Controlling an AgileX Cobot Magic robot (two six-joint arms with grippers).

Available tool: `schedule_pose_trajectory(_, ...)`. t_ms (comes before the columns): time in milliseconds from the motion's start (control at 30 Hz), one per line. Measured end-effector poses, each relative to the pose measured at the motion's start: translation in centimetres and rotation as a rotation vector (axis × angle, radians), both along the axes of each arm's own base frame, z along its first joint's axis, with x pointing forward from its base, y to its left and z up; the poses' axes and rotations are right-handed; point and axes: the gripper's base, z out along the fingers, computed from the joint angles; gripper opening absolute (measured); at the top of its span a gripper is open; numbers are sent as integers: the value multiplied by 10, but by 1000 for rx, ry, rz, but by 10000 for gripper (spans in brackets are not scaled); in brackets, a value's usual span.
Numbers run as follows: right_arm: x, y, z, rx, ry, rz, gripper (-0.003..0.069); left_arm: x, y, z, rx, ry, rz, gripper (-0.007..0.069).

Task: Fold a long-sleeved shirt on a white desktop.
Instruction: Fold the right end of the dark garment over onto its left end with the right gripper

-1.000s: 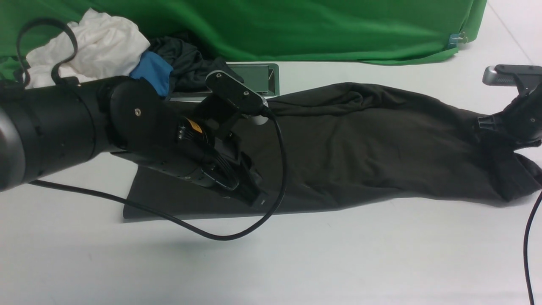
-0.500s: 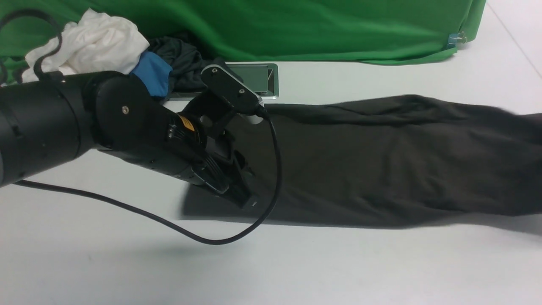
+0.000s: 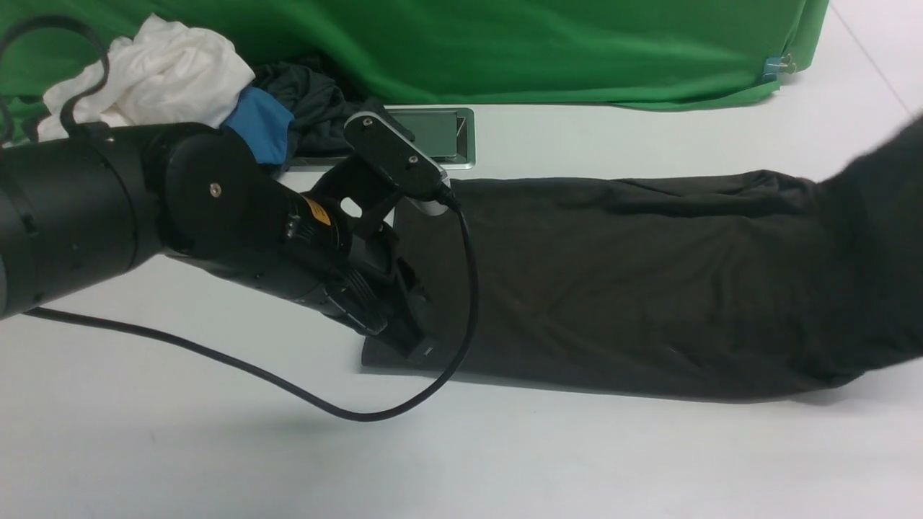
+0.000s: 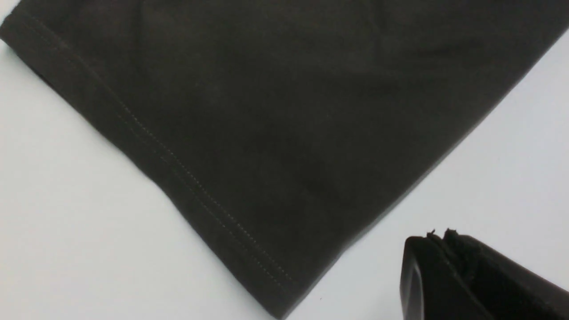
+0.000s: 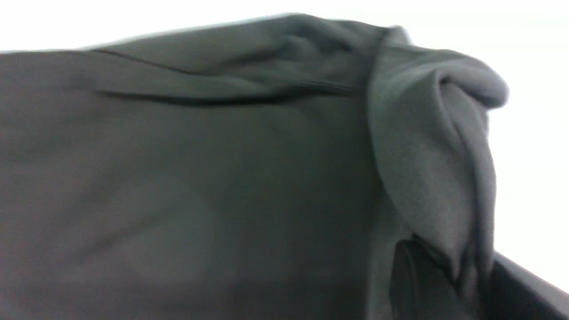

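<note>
The long-sleeved shirt [image 3: 649, 288] lies as a long dark brownish band across the white desktop [image 3: 505, 447], and no logo shows. Its stitched hem corner [image 4: 266, 111] sits at the left end. My left gripper [image 3: 425, 351] hovers by that near-left corner, and in the left wrist view the left gripper [image 4: 438, 235] is shut with nothing held. The shirt's right end rises off the table toward the frame edge [image 3: 880, 187]. In the right wrist view the shirt [image 5: 178, 178] hangs bunched, with my right gripper [image 5: 453, 271] shut on a fold of it. The right arm is outside the front view.
A pile of white [image 3: 166, 79], blue [image 3: 263, 130] and dark grey [image 3: 310, 101] garments sits at the back left. A green cloth [image 3: 505, 43] runs along the back. The silver cable hatch [image 3: 440, 133] lies just behind the shirt. The left arm's black cable [image 3: 346, 407] loops over the table.
The shirt has slid to the right, its left hem edge moving well rightward. The right gripper has left the front view, lifting the shirt's right end. The left arm has barely shifted.
</note>
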Motion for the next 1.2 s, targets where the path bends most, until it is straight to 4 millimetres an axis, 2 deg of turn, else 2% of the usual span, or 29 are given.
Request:
schedule_pose_trajectory(267,6,54,25,215,-98,137,125,-2,1,3,-1,-6,-3,50)
schedule_pose_trajectory(400,10,81,44,264,-167,208,125,-7,3,16,-19,-43,-3,50)
schedule_pose_trajectory(500,15,97,48,281,-173,254,125,-12,6,27,-30,-76,-6,50)
schedule_pose_trajectory(867,47,170,18,346,-76,427,125,-31,32,65,49,-224,89,50)
schedule_pose_trajectory(1000,57,201,5,380,-47,482,125,-33,34,68,54,-232,105,50)
schedule_pose_trajectory(1033,58,202,3,381,-44,485,125,-33,34,68,54,-232,105,50)
schedule_pose_trajectory(1067,63,214,-5,391,-24,499,125,-33,35,68,58,-230,105,50)
schedule_pose_trajectory(1200,70,238,-21,418,15,536,125,-33,35,68,67,-232,104,50)
